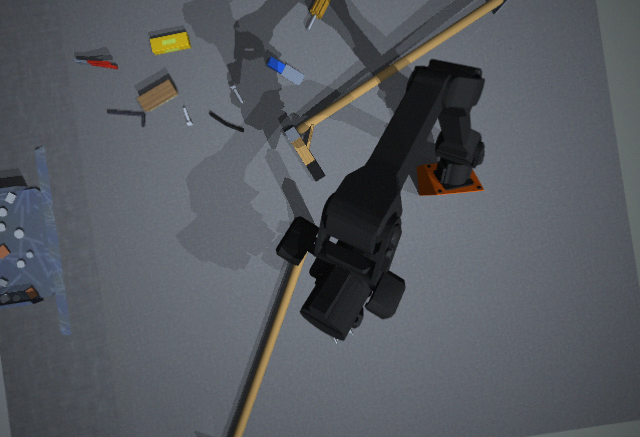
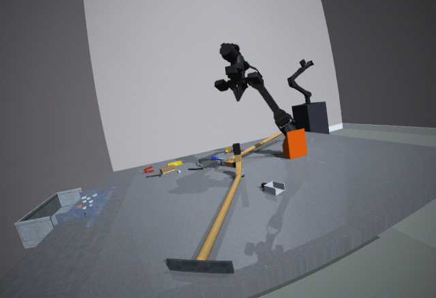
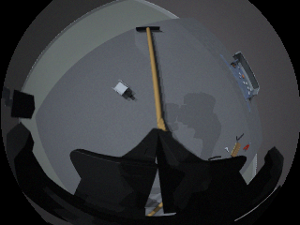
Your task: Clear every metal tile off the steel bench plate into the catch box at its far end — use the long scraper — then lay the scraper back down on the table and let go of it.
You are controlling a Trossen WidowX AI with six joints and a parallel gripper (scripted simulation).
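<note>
Going left to right on my exterior feed: the catch box (image 2: 35, 222) sits at the far left edge of the table (image 2: 334, 189), with the steel bench plate (image 2: 100, 196) butted up against it. The metal tiles (image 2: 88, 199) are all on the plate, a little cluster of pale discs and squares plus an orange one, so nothing's in the box as far as I can see.

Next over, by the back wall, there's a scatter of small stuff: red pliers (image 2: 148, 170), a wooden block (image 2: 167, 170) and a yellow box (image 2: 174, 163).

Then the long scraper (image 2: 216, 222), lying flat on the table, dark blade toward the near edge and the wooden handle running back toward the middle. A second long pole (image 2: 260, 144) lies behind it, angled off toward the orange base (image 2: 295, 143).

A small grey tray (image 2: 274, 187) sits just right of the scraper handle.

My arm's up in the air, well above the table, and the fingers (image 2: 238, 94) are pressed together on nothing, pointing down.
</note>
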